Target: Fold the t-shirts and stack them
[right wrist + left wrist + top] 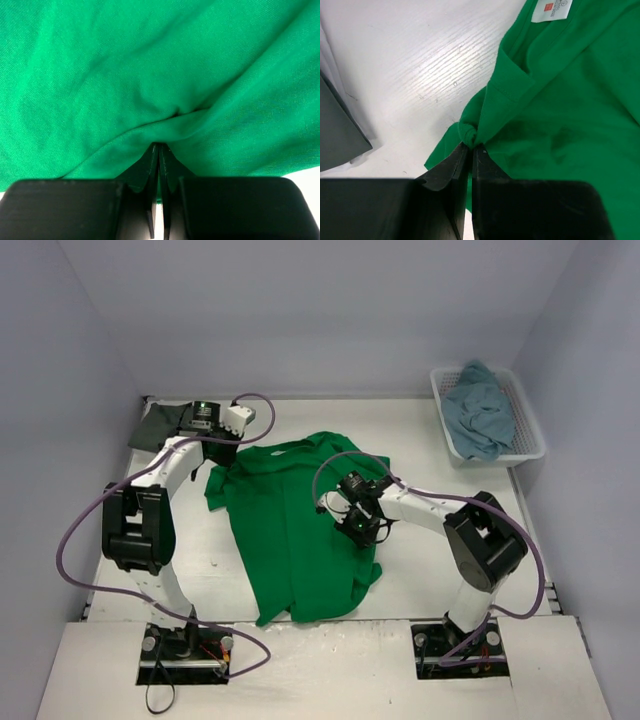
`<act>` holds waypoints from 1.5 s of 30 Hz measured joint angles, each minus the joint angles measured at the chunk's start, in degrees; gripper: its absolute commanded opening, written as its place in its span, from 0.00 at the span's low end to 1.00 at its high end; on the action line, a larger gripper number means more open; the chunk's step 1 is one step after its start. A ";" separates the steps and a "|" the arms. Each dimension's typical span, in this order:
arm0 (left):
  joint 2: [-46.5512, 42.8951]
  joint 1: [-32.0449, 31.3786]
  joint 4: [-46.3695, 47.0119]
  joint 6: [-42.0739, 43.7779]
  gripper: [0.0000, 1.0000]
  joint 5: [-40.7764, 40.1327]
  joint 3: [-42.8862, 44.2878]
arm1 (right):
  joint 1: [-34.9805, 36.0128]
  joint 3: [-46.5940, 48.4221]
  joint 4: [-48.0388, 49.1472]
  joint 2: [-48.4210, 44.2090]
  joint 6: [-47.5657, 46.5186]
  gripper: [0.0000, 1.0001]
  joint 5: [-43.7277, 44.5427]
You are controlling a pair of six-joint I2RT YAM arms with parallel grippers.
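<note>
A bright green t-shirt [290, 530] lies spread and rumpled in the middle of the table, collar toward the back. My left gripper [224, 458] is shut on a bunched bit of its left shoulder edge [470, 132], close to the sleeve. The collar's white label [550, 10] shows beyond it. My right gripper [358, 526] is shut on a raised fold of the green cloth [170, 120] at the shirt's right side. A dark grey t-shirt [157, 425] lies at the back left, also in the left wrist view [337, 135]. A teal-blue t-shirt [480, 415] is heaped in the basket.
The white lattice basket [500, 453] stands at the back right against the wall. Purple cables loop from both arms over the table. Grey walls close in the table on the left, back and right.
</note>
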 measured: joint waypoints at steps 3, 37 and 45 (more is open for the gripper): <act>0.98 0.00 -0.11 0.04 0.00 -0.02 0.22 | -0.02 0.26 -0.13 0.42 -0.37 0.00 0.57; 3.34 0.87 -2.95 4.50 0.00 -9.99 -2.40 | -20.85 42.34 -2.45 30.71 -5.88 0.00 21.70; -7.41 0.85 -5.73 3.15 0.00 -8.48 -7.96 | -21.84 57.00 1.46 40.74 -6.99 0.08 28.06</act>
